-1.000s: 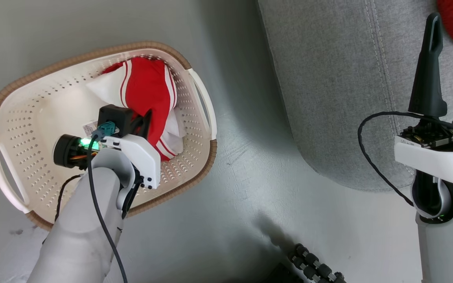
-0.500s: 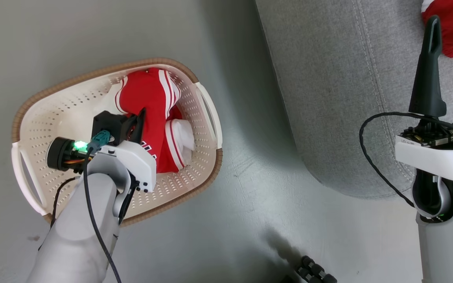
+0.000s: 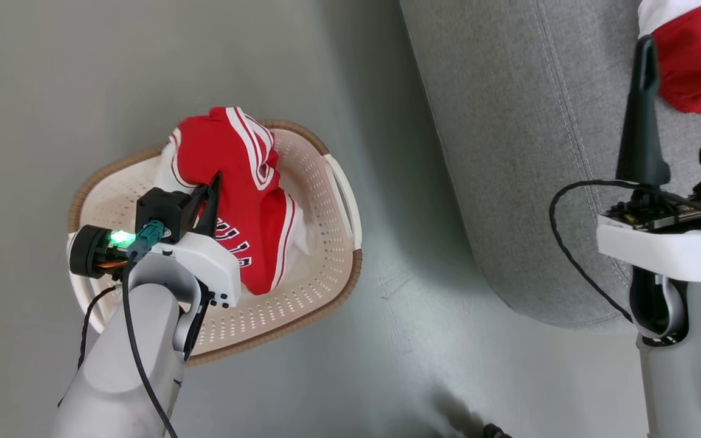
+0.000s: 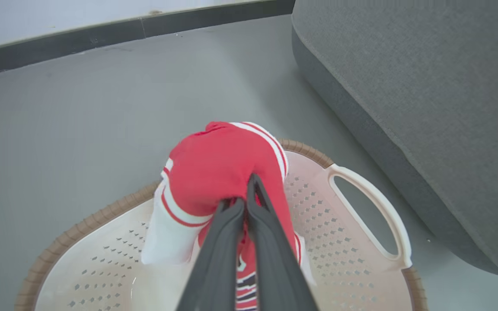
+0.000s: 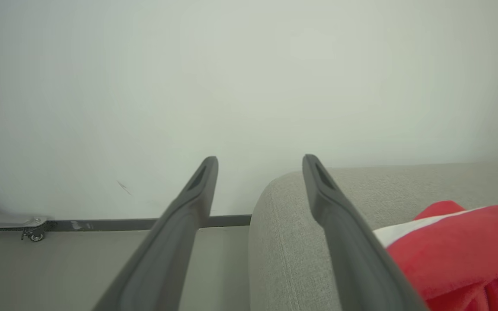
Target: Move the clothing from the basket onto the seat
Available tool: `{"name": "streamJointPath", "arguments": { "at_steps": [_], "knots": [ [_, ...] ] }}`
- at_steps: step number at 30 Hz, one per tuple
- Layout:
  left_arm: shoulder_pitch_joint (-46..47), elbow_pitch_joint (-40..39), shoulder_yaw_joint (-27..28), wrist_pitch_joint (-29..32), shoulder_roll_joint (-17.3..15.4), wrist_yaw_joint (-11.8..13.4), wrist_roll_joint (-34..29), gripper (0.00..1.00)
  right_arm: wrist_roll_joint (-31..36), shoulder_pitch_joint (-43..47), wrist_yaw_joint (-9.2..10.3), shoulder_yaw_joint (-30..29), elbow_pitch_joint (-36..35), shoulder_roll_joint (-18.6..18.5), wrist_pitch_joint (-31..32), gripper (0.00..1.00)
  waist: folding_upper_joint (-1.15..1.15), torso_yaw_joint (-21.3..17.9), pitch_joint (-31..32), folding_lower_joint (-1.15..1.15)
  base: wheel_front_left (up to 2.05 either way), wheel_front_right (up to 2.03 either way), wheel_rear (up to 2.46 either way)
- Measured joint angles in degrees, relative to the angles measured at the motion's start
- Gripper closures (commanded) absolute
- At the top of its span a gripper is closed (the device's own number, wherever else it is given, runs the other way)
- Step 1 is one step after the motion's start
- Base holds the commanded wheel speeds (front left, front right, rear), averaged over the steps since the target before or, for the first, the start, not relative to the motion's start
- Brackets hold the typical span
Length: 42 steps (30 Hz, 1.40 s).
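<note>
Left tool (image 4: 245,196) is pinched tight on the red sports jersey with white bands and dark white-edged lettering (image 4: 214,168). Its two long dark fingers press together with a fold of the cloth caught between them near the tips. On my screen the jersey bulges up and away beyond those fingertips. Its lettered lower part hangs down under the tool into the cream-white perforated plastic laundry basket with the brown rim (image 4: 318,203), and I cannot tell whether the hem touches the basket's floor. One white side handle (image 4: 378,216) of the basket sits off to the right of the left tool. Farther to that side rises the large grey woven-fabric upholstered seat (image 4: 426,86), standing on the grey floor (image 4: 80,108) apart from the basket. Right tool (image 5: 260,160) stands wide open with nothing between its fingers, poised over the seat's top near a rounded edge. Just to the right of its right-hand finger, and lower, a second red garment with a white band (image 5: 461,246) lies on the seat. It is close by the finger, though I cannot say whether the two touch.
</note>
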State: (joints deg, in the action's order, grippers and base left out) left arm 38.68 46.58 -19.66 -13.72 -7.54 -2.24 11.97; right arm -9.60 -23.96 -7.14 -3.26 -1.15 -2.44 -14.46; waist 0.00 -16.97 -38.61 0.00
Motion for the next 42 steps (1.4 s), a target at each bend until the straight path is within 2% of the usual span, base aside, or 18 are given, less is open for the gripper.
{"name": "streamJointPath", "arguments": {
  "at_steps": [7, 11, 24, 42],
  "knots": [
    [-1.54, -3.64, 0.73, -0.42, -0.14, 0.82, 0.01, 1.0, 2.97, 0.2, 0.0, 1.22, 1.27, -0.02, 0.0, 0.0, 0.0, 1.53, 2.96, 0.0, 0.0, 0.0, 0.0],
    [-2.7, -6.12, 2.0, -0.43, -0.63, 2.14, 0.1, 1.0, 3.6, 0.28, 0.0, 1.47, 1.86, -0.25, 0.0, 0.0, 0.0, 2.65, 5.08, 0.0, 0.0, 0.0, 0.0],
    [-6.32, -20.58, 7.34, -0.44, -1.55, 5.27, 0.45, 1.0, 5.23, 1.37, 0.0, 2.3, 4.21, -2.36, -0.01, 0.0, 0.0, 6.68, 13.12, 0.0, 0.0, 0.0, 0.0],
    [-16.52, -29.78, 10.36, -0.47, -1.22, 6.28, 0.45, 1.0, 5.94, 6.77, 0.0, 3.41, 8.84, -3.15, -0.15, 0.0, 0.0, 11.16, 24.54, 0.0, 0.0, 0.0, 0.0]
  ]
}}
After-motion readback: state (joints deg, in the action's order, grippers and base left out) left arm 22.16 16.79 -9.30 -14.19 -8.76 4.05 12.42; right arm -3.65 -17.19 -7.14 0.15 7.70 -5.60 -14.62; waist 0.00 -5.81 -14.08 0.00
